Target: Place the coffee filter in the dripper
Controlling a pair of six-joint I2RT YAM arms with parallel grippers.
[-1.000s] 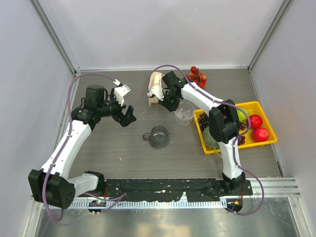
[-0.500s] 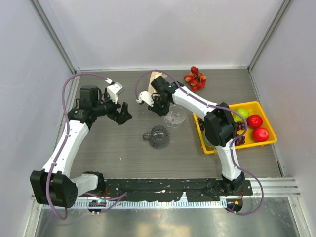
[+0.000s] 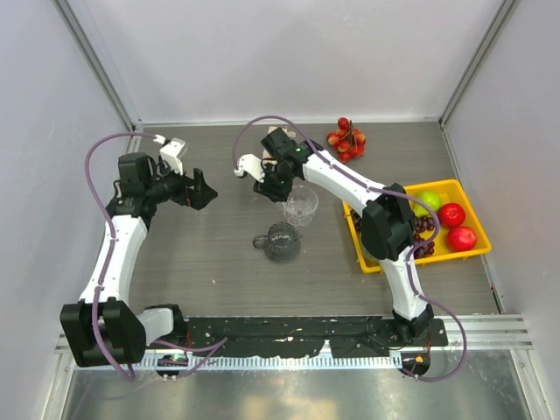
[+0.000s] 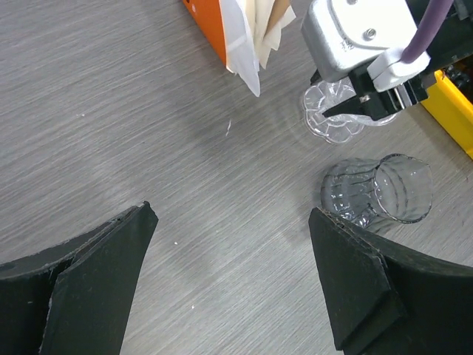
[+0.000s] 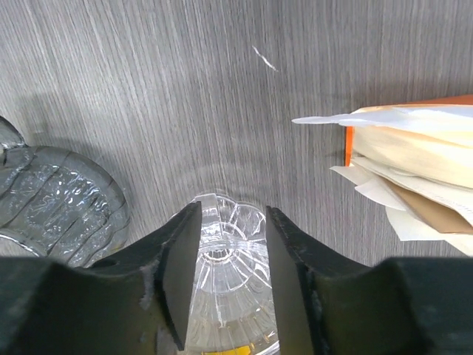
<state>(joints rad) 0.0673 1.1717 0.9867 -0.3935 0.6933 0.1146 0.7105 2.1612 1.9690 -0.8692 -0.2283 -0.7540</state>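
Right wrist view: right claw (image 5: 231,218) opening over the dripper (image 5: 230,274) at its rim.
Location: dripper mid-bench (image 3: 201,262), between filter pack (image 5: 414,155) and glass cup (image 5: 52,200).
Left wrist view: left claw (image 4: 230,222) fingers apart, holding nothing.

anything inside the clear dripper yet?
Looks empty: the clear ribbed funnel-shaped dripper shows only its own ribs and centre hole. The right gripper has its jaws opening over the dripper's sides, covering the wall there.
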